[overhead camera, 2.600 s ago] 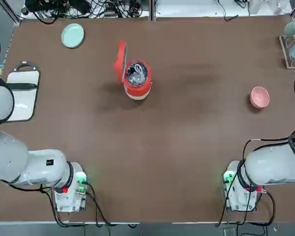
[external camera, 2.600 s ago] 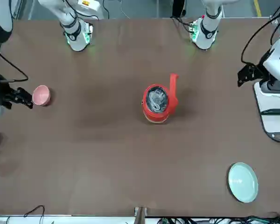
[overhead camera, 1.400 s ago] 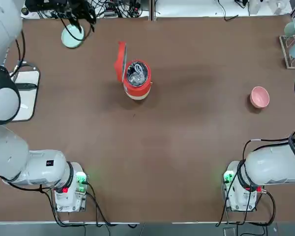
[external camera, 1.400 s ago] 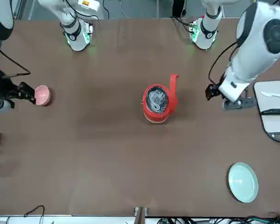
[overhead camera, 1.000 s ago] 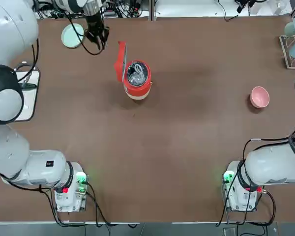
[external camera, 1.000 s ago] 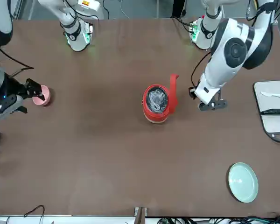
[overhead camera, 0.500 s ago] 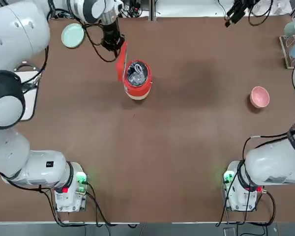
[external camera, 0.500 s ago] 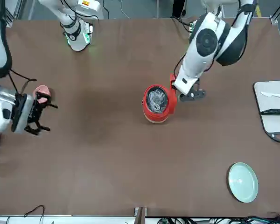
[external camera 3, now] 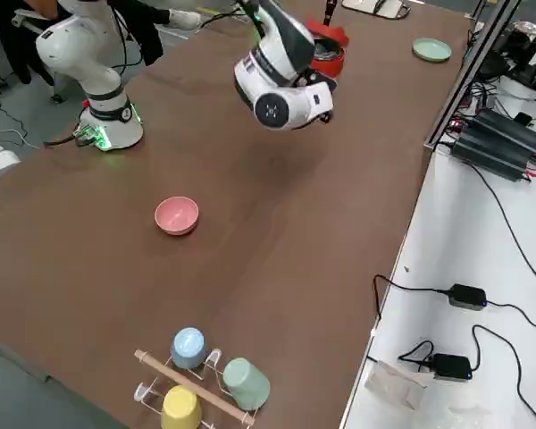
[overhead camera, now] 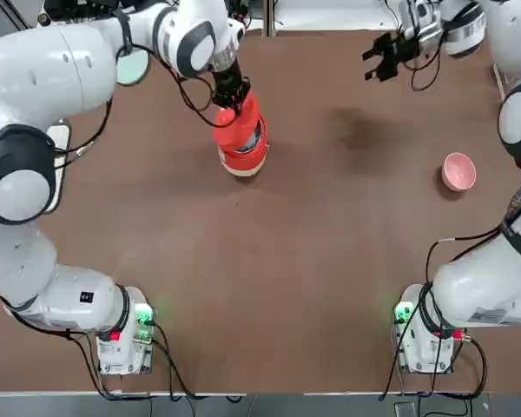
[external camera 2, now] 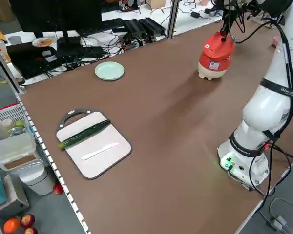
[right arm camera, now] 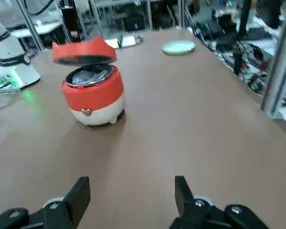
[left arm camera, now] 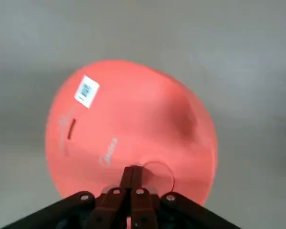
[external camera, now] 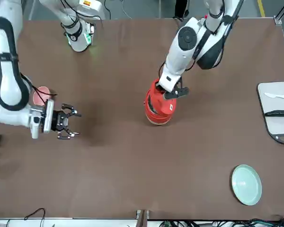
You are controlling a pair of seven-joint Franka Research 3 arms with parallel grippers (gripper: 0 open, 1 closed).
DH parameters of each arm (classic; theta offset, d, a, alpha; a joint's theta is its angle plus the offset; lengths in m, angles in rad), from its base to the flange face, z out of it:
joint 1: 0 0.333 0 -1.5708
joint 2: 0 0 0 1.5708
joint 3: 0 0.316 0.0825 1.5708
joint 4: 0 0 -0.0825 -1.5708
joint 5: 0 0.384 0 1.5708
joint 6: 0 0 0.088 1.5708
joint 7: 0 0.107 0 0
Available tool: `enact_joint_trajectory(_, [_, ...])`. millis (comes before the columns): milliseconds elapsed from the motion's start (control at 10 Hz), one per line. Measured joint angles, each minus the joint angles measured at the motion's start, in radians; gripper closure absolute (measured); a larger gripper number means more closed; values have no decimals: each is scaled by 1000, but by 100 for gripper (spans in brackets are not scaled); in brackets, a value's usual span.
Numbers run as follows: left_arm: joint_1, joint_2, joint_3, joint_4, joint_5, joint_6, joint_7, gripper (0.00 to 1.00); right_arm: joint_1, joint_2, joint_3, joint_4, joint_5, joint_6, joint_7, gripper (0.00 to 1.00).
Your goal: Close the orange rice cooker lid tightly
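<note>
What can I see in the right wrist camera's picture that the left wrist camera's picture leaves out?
Only the right wrist view shows the orange rice cooker from the side, with a gap still open under the lid, plus the pale green plate behind. Only the left wrist view shows the lid's top from above, with its white sticker and the shut left gripper at its edge. Both show the lid.

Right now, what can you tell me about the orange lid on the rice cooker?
The lid is round, smooth and red-orange, like shiny plastic, with a small white sticker on top. It is hinged to the orange rice cooker and hangs almost flat just above it, not yet shut: a gap shows the silvery pot inside. The left end effector, fingers shut, presses on its top near one edge.
</note>
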Motion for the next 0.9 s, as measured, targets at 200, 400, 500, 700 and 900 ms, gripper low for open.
enact_joint_trajectory(200, [-6,51,0,-5,6,40,-7,99,-4,115,62,-41,156,1,-192,19])
enact_joint_trajectory(400, [-19,95,-1,-6,55,69,-40,99,-3,213,131,-63,266,0,-309,20])
enact_joint_trajectory(500, [-21,97,-3,-6,72,71,-61,99,0,251,168,-74,306,-1,-354,23])
enact_joint_trajectory(700, [-25,97,-6,-6,97,72,-82,99,42,300,216,-91,377,-3,-409,23])
enact_joint_trajectory(900, [-25,96,-6,1,110,57,-96,91,95,325,246,-101,487,-2,-498,23])
